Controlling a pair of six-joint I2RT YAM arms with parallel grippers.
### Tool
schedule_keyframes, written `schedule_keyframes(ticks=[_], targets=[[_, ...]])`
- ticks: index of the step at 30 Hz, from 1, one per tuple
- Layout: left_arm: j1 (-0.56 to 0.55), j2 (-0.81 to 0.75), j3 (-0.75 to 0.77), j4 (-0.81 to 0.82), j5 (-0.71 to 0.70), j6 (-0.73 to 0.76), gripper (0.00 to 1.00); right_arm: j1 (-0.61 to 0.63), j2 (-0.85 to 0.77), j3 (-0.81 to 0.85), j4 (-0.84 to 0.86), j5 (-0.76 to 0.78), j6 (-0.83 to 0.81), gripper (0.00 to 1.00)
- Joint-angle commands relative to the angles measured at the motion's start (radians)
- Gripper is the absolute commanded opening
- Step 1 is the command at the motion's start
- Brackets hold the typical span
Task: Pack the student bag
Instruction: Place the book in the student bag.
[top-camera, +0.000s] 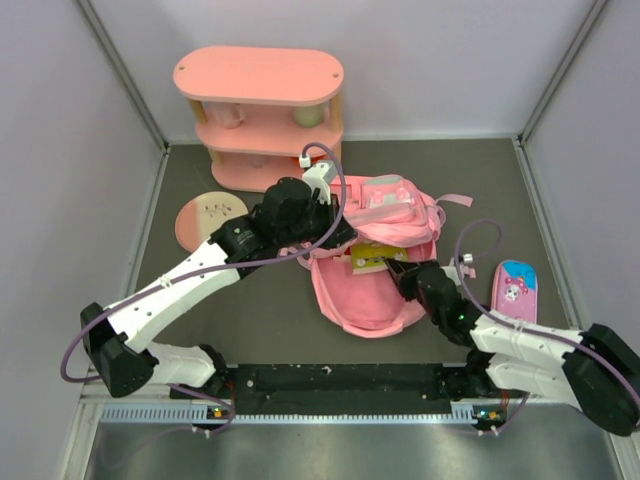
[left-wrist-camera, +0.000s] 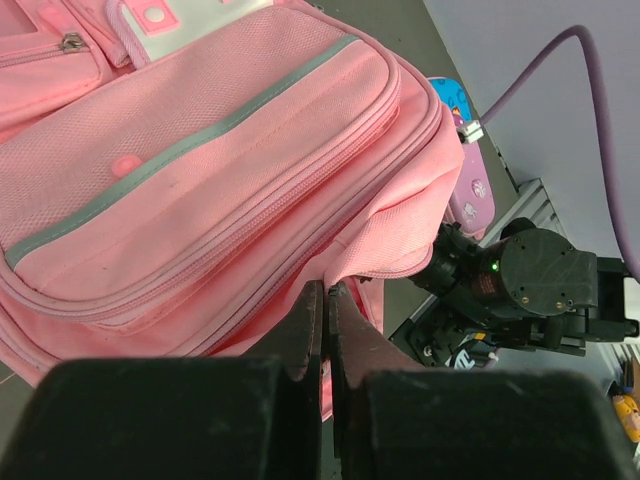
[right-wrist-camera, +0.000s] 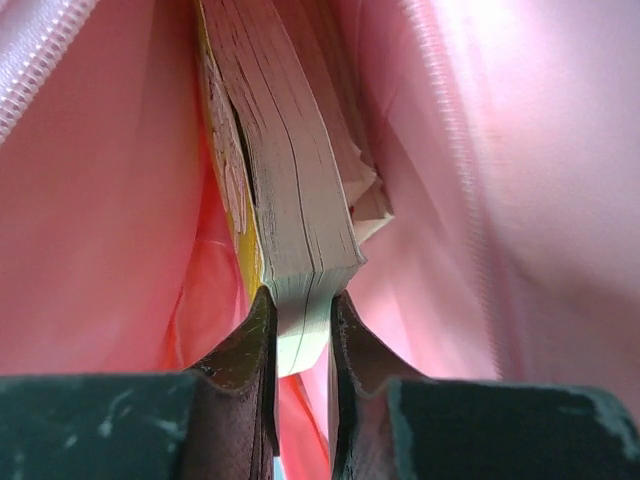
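The student bag, a soft pink backpack, lies open mid-table with its front pockets lifted up. My left gripper is shut on a fold of the bag's pink rim fabric and holds the opening up; from above it sits at the bag's top left. My right gripper reaches inside the bag, its jaws pressed on both sides of a thick book with a yellow cover. Pink lining surrounds it. From above, the book shows at the bag's mouth by the right gripper.
A pink three-tier shelf stands at the back. A round pink disc lies left of the bag. A flat pink pencil case rests at the right, also visible past the bag. The right arm is close under the bag's edge.
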Motion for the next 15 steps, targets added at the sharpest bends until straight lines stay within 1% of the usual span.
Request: schedule_keyframes(ticks=[1,3,4,5,6,7,10,12,15], targets=[[-0.005,-0.047,0.009,0.139,0.019,-0.036,0.00,-0.005,0.105,0.140,0.172,-0.046,0.000,0.00],[-0.005,-0.052,0.005,0.139,0.020,-0.043,0.00,0.001,0.157,0.183,0.160,-0.008,0.008,0.00],[-0.005,-0.053,0.005,0.138,0.020,-0.045,0.00,0.007,0.171,0.232,0.137,0.026,0.013,0.00],[-0.005,-0.053,0.002,0.138,0.016,-0.048,0.00,0.013,0.195,0.258,0.098,0.096,0.058,0.00],[-0.003,-0.055,0.002,0.135,0.016,-0.053,0.00,0.027,0.211,0.284,0.025,0.127,0.079,0.00],[-0.005,-0.056,0.002,0.135,0.014,-0.054,0.00,0.027,0.228,0.322,0.021,0.140,0.088,0.00],[-0.003,-0.055,0.002,0.135,0.019,-0.056,0.00,0.036,0.307,0.365,0.011,0.147,0.114,0.00],[-0.003,-0.053,0.007,0.132,0.017,-0.054,0.00,0.055,0.347,0.367,-0.014,0.204,0.187,0.00],[-0.003,-0.050,0.012,0.132,0.020,-0.057,0.00,0.085,0.410,0.379,-0.057,0.255,0.234,0.00]])
